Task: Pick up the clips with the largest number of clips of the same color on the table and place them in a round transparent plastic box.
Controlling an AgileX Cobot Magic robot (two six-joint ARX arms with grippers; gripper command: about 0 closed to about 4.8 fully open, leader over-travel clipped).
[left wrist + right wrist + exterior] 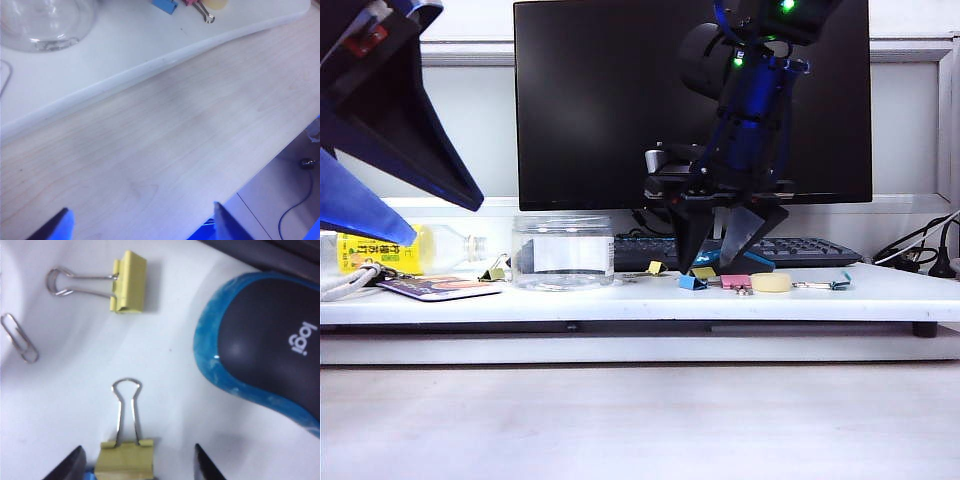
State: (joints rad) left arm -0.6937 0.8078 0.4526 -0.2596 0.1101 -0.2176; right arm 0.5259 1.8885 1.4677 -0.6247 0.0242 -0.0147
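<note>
A: Our right gripper (137,460) hangs jaws-wide over a small pale-yellow binder clip (124,461) beside the blue-and-black computer mouse (265,355); grab step, we reckon.

B: Yep, next we close and carry it to the round clear plastic jar (563,252) further along the white tabletop (620,300). Left gripper (140,225) idles open off the front edge.

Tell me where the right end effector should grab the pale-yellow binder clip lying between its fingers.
Probably by the pale-yellow binder clip's folded body, coming straight down from above. It lies flat on the white tray, its thin wire handles pointing away, too slim to pinch. The right end effector, open, already brackets the body.
</note>
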